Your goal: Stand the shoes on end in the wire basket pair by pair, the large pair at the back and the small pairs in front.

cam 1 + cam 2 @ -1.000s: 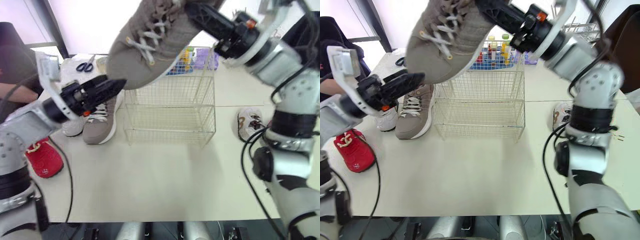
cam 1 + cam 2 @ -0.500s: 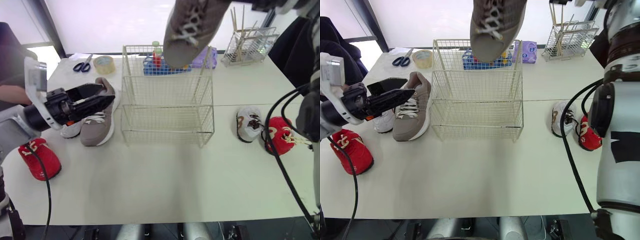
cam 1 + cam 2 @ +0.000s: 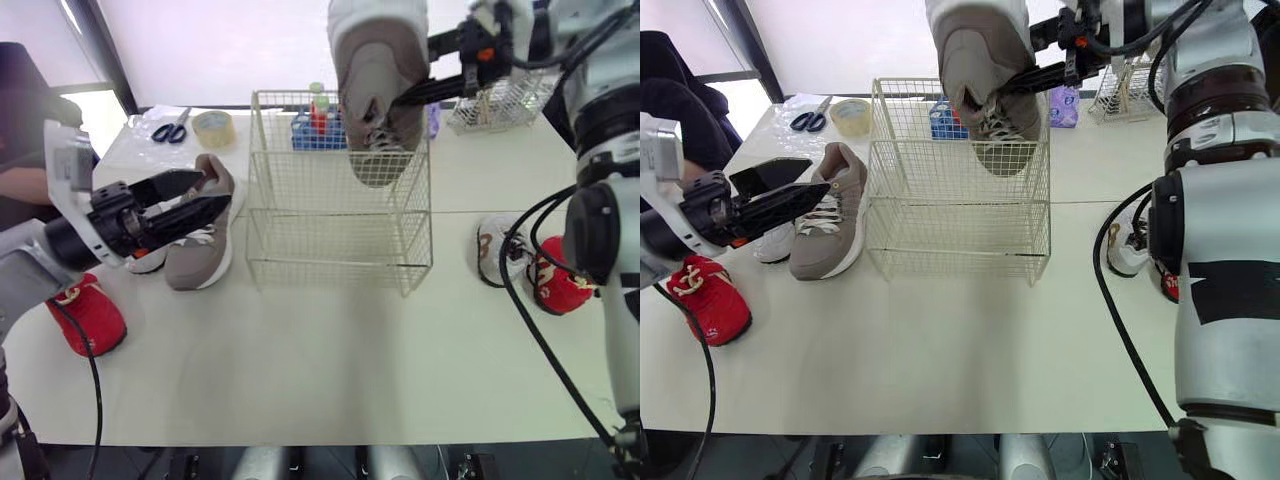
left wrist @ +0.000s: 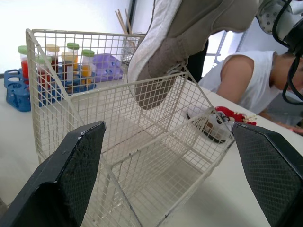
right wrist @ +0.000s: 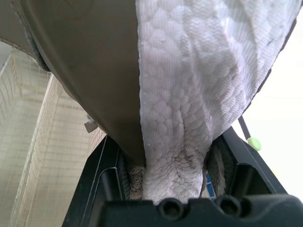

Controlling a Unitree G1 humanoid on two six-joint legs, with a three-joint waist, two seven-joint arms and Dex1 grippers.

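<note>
My right gripper (image 3: pixel 425 92) is shut on the heel end of a large taupe sneaker (image 3: pixel 378 95), seen close up in the right wrist view as the same sneaker (image 5: pixel 180 94). The shoe hangs toe down, its toe (image 4: pixel 154 90) dipping into the top of the wire basket (image 3: pixel 300 240) at its back right. My left gripper (image 3: pixel 200 198) stands open left of the basket, just above the second taupe sneaker (image 3: pixel 205 245) lying on the table. A small white shoe (image 3: pixel 148 262) and a red shoe (image 3: pixel 90 315) lie at the left. Another small white shoe (image 3: pixel 497 248) and red shoe (image 3: pixel 560 285) lie at the right.
Behind the basket stand a blue tube rack (image 3: pixel 308 125), a tape roll (image 3: pixel 212 127), scissors (image 3: pixel 172 127) and a wire stick holder (image 3: pixel 490 100). A person (image 4: pixel 246 80) sits beyond the table's right side, and another person's arm (image 3: pixel 25 130) shows at the far left.
The right gripper has turned the large sneaker toe down and lowered it from above the basket into its top. The left gripper has hardly moved.
</note>
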